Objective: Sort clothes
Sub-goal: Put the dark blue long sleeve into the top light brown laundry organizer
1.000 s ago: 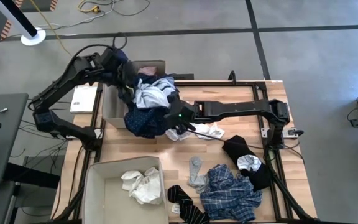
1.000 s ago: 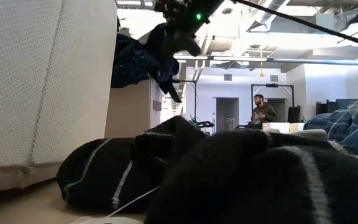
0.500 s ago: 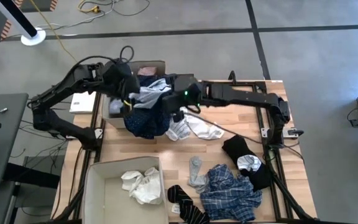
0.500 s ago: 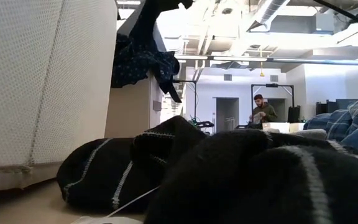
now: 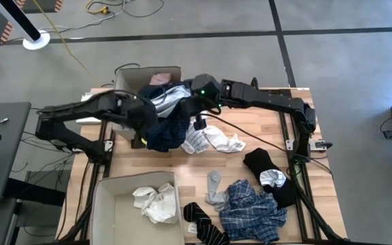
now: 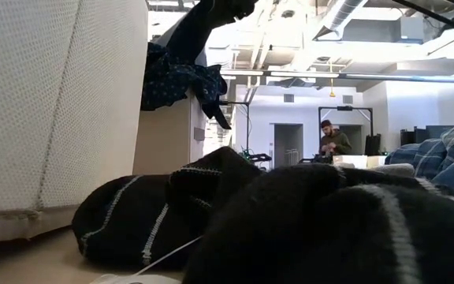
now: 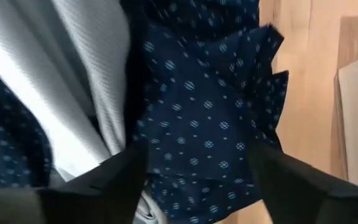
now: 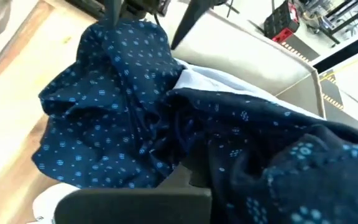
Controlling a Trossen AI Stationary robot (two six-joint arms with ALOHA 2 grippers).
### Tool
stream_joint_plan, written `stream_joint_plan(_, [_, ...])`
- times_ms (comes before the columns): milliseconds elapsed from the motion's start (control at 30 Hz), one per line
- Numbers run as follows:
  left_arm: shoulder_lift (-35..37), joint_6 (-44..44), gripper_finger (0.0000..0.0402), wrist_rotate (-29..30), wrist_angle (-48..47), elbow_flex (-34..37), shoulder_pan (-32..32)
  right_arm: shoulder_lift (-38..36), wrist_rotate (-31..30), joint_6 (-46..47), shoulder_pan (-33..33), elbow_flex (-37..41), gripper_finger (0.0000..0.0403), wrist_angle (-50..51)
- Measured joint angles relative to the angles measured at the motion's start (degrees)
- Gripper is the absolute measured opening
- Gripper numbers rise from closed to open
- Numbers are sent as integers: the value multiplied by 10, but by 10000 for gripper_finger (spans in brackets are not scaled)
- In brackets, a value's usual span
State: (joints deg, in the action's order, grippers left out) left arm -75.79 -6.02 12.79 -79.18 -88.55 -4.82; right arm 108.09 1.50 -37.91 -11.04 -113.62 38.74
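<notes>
Left gripper (image 5: 143, 121) sits at the near left flank of the navy dotted garment (image 5: 165, 126), jaws spread, fabric between them but no pinch visible; the garment spills from the far cardboard box (image 5: 129, 76) over its rim, hanging above the surface (image 5: 264, 119). Right gripper (image 5: 197, 109), just right of that garment, jaws pressed together, navy dotted fabric held in them. Right of it lie white sock (image 5: 220, 141), black garment (image 5: 267, 169), blue plaid shirt (image 5: 250, 211); bare wood around and between them.
</notes>
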Motion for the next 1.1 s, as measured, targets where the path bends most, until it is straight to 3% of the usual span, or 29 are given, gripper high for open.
stream_joint_plan(167, [0,60,334,10,13,24,23,0,1,0,4,0,3,3])
stream_joint_plan(333, [0,90,349,18,47,53,47,0,1,0,4,0,3,4])
stream_joint_plan(633, [1,144,338,188,78,126,56,0,1,12,5,0,3,8])
stream_joint_plan(700, [0,153,314,207,80,137,55,0,1,15,6,0,3,8])
stream_joint_plan(800, [0,152,248,211,82,140,55,0,1,15,9,0,3,14])
stream_joint_plan(1000, [2,107,47,196,79,136,60,0,1,15,11,0,5,39])
stream_joint_plan(1100, [2,101,21,184,79,110,71,0,1,15,10,0,9,55])
